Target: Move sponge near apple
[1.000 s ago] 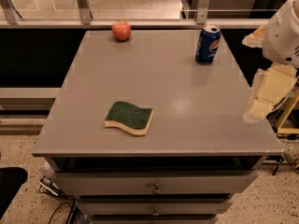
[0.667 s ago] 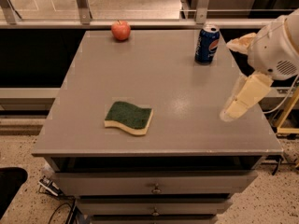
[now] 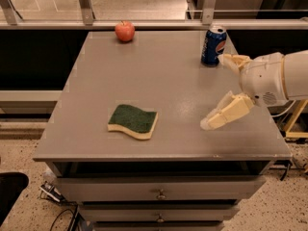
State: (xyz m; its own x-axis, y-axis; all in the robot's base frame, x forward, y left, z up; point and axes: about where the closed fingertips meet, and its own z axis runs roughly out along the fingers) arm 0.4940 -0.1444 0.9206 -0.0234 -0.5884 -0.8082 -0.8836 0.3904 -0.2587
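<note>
The sponge (image 3: 133, 121), dark green on top with a pale yellow base, lies flat on the grey table (image 3: 159, 71) near its front left. The red apple (image 3: 124, 31) sits at the table's far edge, left of centre. My gripper (image 3: 214, 91) hangs above the table's right side, to the right of the sponge and apart from it. Its two pale fingers (image 3: 225, 113) are spread wide, open and empty.
A blue soda can (image 3: 213, 45) stands upright at the far right of the table, just behind my gripper. A metal railing (image 3: 86, 4) runs behind the table. Drawers (image 3: 159, 194) sit under the front edge.
My gripper has moved left from the table's right edge in over the tabletop, towards the sponge. The sponge, apple and can have not moved.
</note>
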